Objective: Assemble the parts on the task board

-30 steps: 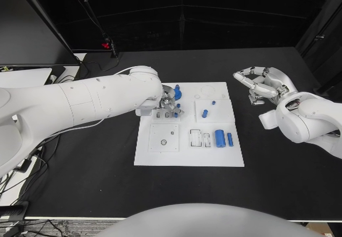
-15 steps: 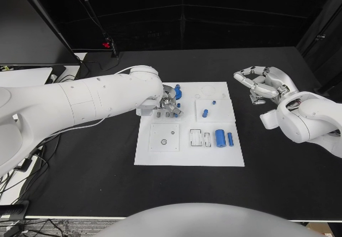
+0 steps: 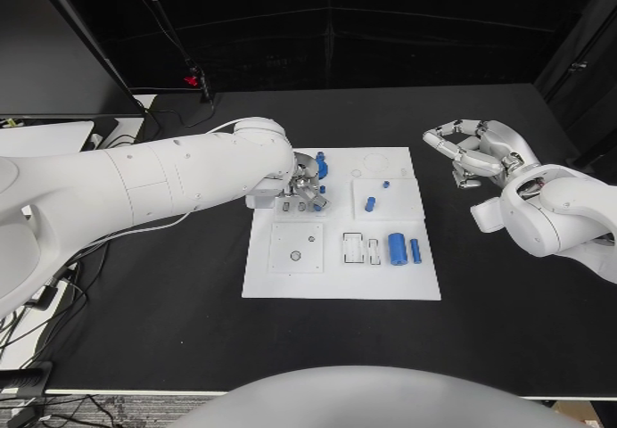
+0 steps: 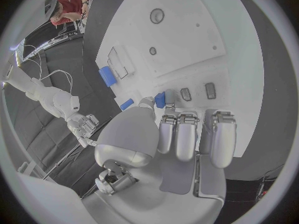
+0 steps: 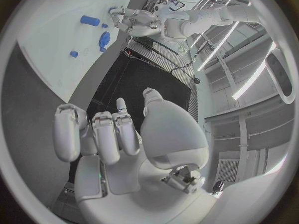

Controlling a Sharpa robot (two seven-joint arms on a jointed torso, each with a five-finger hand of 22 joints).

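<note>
White task board (image 3: 341, 285) flat mid-table, small blue parts (image 3: 398, 249) lying on it (scattered)

Hidden under the left arm

The silver many-fingered left hand (image 3: 305, 189) covers a small blue part (image 4: 160, 99) at its fingertips; whether it grips that piece cannot be told. The white task board (image 3: 341, 283) is partly hidden there.

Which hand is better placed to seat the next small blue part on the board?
Left. The left hand is over the task board with fingers at a small blue part; the right hand hovers off the board.
</note>
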